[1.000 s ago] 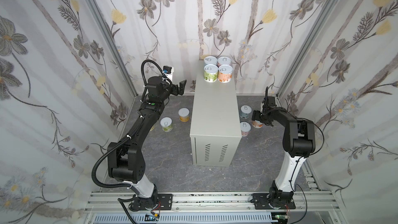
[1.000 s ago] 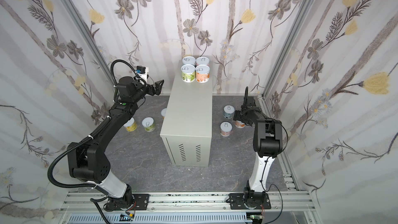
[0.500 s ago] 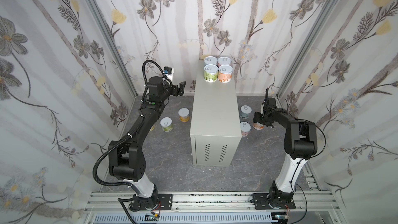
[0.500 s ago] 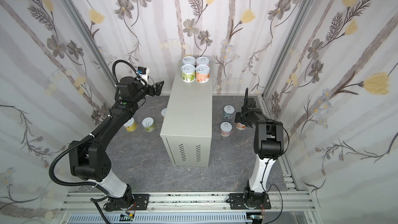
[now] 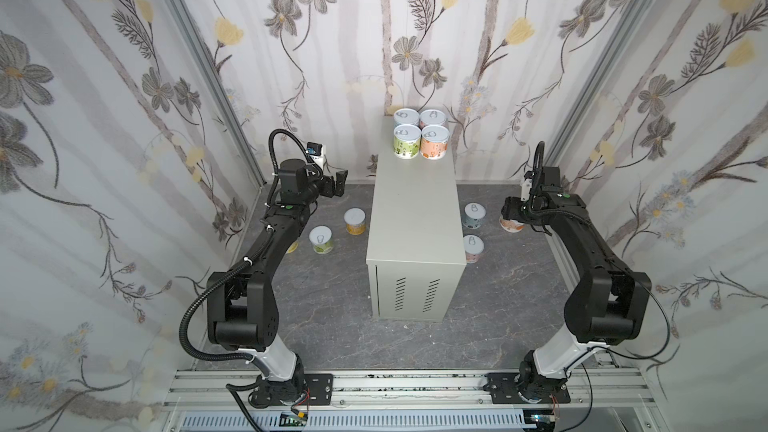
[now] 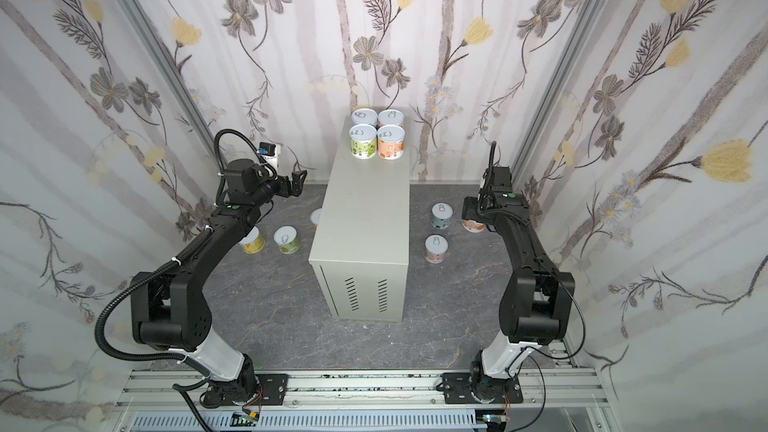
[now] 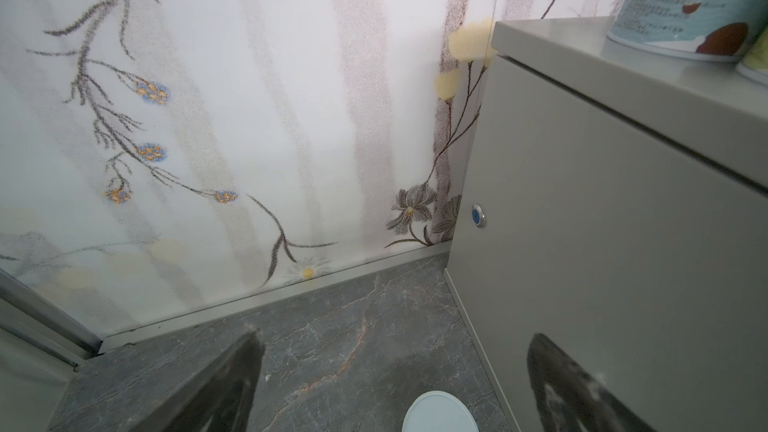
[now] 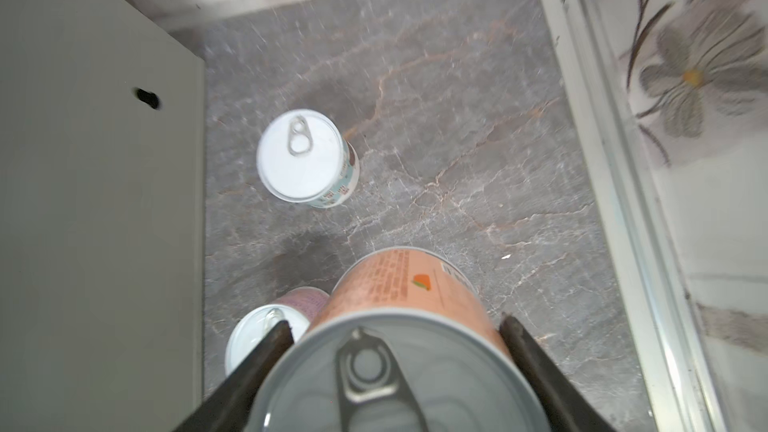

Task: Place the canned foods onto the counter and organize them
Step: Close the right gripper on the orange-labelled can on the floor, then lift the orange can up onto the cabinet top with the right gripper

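**Right end effector [image 5: 510, 216] grasping an orange can [image 8: 399, 284]**

The grey-beige counter [image 5: 415, 209] stands between both arms, with four cans [image 5: 420, 135] at its far end. The left end effector [image 5: 337, 185] hangs released beside it. Between the right end effector and the counter, a pale blue can [image 8: 305, 157] and a pink can [image 8: 253, 336] stand on the floor [image 5: 498, 292].

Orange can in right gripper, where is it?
In both top views the orange can is right of the counter, beside the blue can, in the right gripper.

The orange can [image 8: 409, 284] has a shiny metal top. The counter [image 5: 415, 209] is smooth, dull metal. The floor [image 5: 332, 326] looks like stone.
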